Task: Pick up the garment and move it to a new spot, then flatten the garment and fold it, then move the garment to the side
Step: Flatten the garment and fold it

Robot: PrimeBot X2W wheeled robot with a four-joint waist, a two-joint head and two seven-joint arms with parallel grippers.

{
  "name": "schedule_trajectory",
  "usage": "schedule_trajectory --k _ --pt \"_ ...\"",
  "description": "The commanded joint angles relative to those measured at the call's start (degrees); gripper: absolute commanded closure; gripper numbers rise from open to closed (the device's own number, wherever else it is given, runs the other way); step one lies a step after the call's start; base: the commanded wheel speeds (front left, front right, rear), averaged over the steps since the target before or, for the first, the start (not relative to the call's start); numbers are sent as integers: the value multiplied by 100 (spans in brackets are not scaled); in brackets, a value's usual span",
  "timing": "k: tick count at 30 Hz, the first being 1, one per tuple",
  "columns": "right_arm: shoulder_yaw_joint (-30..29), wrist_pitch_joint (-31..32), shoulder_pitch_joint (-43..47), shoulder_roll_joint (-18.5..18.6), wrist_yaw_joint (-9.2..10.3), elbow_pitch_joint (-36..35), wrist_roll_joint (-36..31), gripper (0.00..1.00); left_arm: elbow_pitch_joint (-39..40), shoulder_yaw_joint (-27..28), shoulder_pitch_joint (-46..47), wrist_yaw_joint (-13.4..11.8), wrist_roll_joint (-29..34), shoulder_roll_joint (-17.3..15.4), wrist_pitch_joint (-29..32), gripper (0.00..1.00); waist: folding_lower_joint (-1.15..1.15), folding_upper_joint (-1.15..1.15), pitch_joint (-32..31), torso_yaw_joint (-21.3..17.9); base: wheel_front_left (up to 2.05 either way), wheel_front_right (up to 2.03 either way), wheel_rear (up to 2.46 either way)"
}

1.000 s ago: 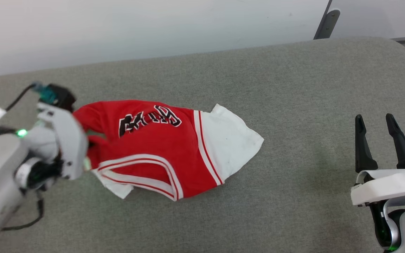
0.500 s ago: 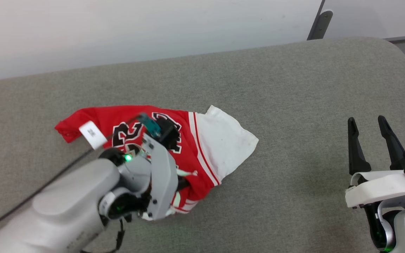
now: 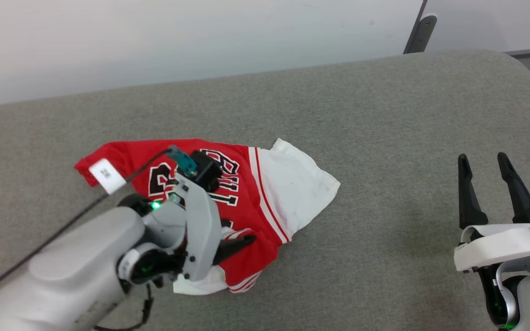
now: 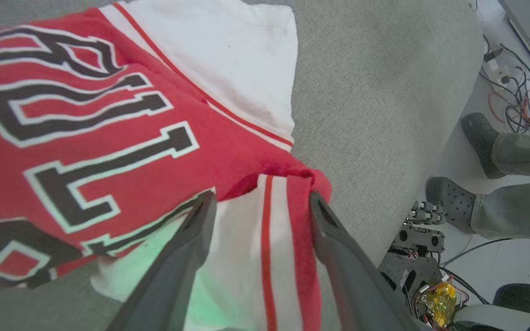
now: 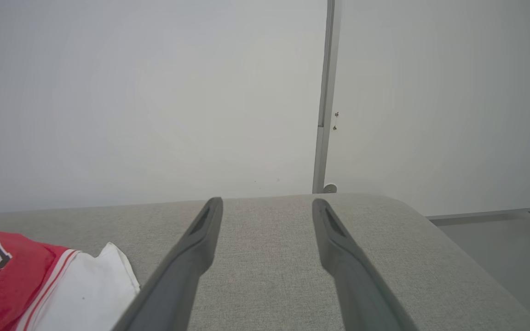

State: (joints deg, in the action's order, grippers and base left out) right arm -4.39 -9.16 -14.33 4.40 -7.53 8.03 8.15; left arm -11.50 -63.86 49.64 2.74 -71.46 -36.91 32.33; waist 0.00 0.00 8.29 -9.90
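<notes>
While left jaws gape astride the garment [image 4: 228, 151] hem, right jaws gape empty above cushion [image 3: 384, 138].

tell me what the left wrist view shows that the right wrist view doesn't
Left wrist view, not the right: the open left gripper with its fingers either side of the striped trim of the red jersey garment with white sleeves, most of its black lettering, a person's grey shoes and tangled floor cables. Right wrist view, not the left: the open right gripper above the grey fabric cushion, a plain white wall, a vertical metal post. Both: the garment and the cushion.
</notes>
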Motion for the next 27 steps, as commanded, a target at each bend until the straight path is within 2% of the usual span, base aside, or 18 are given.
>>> schedule_trajectory --k 1,6,11,22,27 --pt "-28 -44 32 -12 8 10 -17 0 110 55 77 -42 20 -119 17 0 0 0 -22 38 0 0 0" --pt "-64 -65 16 -17 8 23 -9 0 308 179 187 -213 91 -483 54 0 0 0 -11 105 0 0 0" --pt "-57 -90 -65 -23 8 -7 -6 0 211 236 123 -329 92 -703 14 0 0 0 52 127 0 0 0" --pt "-32 -125 -156 19 9 7 40 0 -296 16 -187 -360 -62 -738 332 0 0 0 169 67 0 0 0" --pt "-69 -120 -191 31 9 -5 34 0 -502 -3 -291 -372 -203 -630 371 0 0 0 215 69 0 0 0"
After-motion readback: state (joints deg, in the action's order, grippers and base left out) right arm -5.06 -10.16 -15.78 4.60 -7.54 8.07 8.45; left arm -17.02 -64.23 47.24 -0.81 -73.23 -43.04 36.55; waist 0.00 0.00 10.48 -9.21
